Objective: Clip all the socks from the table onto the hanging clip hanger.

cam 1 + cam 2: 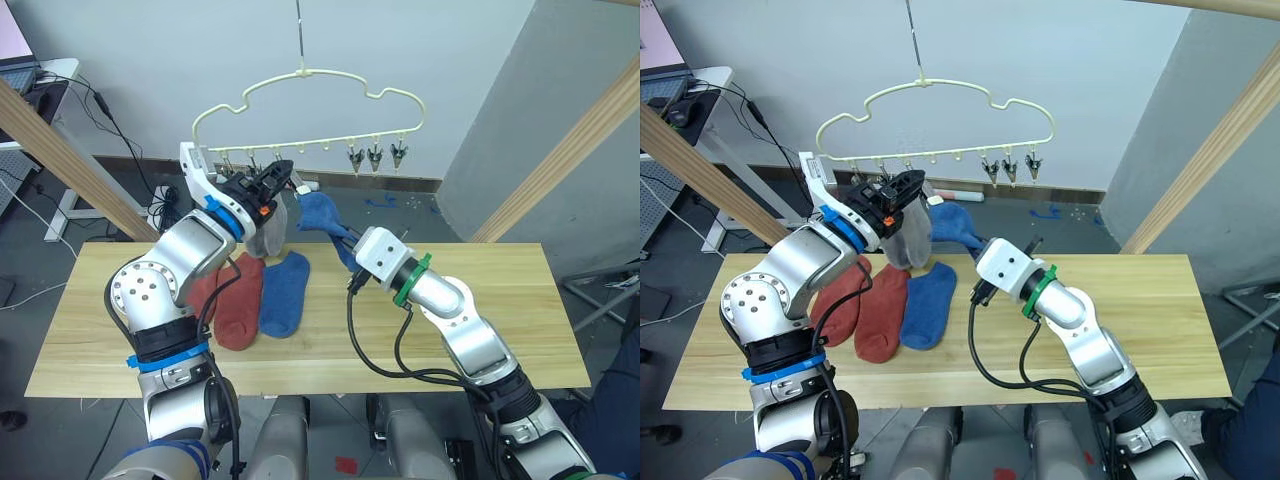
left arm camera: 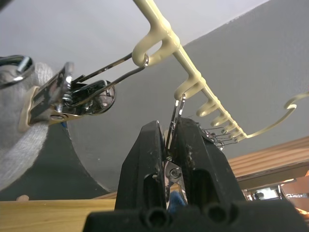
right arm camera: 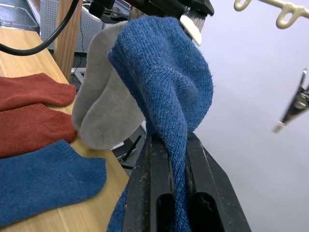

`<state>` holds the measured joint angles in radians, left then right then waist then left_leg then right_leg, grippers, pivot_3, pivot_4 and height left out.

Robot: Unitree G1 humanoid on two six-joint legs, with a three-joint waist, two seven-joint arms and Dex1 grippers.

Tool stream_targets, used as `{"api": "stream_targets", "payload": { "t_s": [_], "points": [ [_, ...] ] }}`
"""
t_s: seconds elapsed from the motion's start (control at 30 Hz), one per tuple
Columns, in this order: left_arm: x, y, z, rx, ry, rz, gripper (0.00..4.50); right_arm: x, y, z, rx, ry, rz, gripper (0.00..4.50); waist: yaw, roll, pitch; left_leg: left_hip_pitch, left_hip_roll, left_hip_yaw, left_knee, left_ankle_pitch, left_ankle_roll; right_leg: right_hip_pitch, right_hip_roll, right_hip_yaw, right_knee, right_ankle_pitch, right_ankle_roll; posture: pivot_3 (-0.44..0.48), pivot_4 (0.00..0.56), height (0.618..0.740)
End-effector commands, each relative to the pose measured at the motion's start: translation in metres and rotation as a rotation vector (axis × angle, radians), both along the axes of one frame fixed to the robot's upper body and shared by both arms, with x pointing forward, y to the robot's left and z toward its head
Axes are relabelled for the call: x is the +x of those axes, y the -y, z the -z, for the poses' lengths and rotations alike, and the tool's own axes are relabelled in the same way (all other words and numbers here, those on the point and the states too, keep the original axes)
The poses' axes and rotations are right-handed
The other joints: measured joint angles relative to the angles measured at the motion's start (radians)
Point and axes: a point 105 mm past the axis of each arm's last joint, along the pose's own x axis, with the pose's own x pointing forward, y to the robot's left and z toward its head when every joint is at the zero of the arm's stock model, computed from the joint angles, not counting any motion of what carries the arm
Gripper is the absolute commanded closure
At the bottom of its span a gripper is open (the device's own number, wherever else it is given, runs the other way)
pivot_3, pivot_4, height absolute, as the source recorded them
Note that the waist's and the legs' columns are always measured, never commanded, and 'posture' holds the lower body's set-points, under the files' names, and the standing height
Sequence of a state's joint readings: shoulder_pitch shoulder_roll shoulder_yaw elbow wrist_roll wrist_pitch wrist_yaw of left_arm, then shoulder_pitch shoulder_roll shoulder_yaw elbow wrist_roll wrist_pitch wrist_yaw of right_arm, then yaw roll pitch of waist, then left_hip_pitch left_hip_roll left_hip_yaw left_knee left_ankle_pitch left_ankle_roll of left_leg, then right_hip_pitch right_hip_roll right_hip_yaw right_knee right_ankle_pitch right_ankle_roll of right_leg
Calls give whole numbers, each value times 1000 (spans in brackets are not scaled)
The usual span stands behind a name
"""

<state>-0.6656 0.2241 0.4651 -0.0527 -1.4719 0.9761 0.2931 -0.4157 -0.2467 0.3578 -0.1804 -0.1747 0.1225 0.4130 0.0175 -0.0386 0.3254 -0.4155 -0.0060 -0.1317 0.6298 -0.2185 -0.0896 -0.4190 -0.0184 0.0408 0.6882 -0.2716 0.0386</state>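
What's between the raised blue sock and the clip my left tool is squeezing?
Nothing solid: in the right wrist view the blue sock rises to just under the left tool; the hanging grey socks sit beside that path, not across it.

Bright, even indoor light, apparently from overhead. Soft, faint shadows under the socks (image 1: pixel 262 292) lying on the table (image 1: pixel 480 270). Mild glare on the silver arm shells. Sharp across both head views, with slight bending of straight lines toward the edges. Up close at the left wrist, black fingers (image 2: pixel 145 179) blurred, metal clips (image 2: pixel 72 96) glinting with small highlights, far clips out of focus. At the right wrist, blue sock (image 3: pixel 164 82) knit crisp, pale wall behind washed out and featureless.
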Motion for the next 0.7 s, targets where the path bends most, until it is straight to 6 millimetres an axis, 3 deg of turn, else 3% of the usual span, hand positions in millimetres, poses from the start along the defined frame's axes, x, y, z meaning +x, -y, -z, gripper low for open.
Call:
{"api": "stream_targets", "payload": {
  "t_s": [0.03,0.7],
  "points": [
    [-3,0,7,39,-14,4,4387,-1,1,-12,34,33,-1,4481,1,0,0,0,0,0,0,0,0,0,0,0,0,0,0,147,295,740],
    [-3,1,6,46,-2,3,4387,-3,-22,-9,78,-37,-69,4481,5,0,0,0,0,0,0,0,0,0,0,0,-1,0,0,168,299,740]
  ]
}}
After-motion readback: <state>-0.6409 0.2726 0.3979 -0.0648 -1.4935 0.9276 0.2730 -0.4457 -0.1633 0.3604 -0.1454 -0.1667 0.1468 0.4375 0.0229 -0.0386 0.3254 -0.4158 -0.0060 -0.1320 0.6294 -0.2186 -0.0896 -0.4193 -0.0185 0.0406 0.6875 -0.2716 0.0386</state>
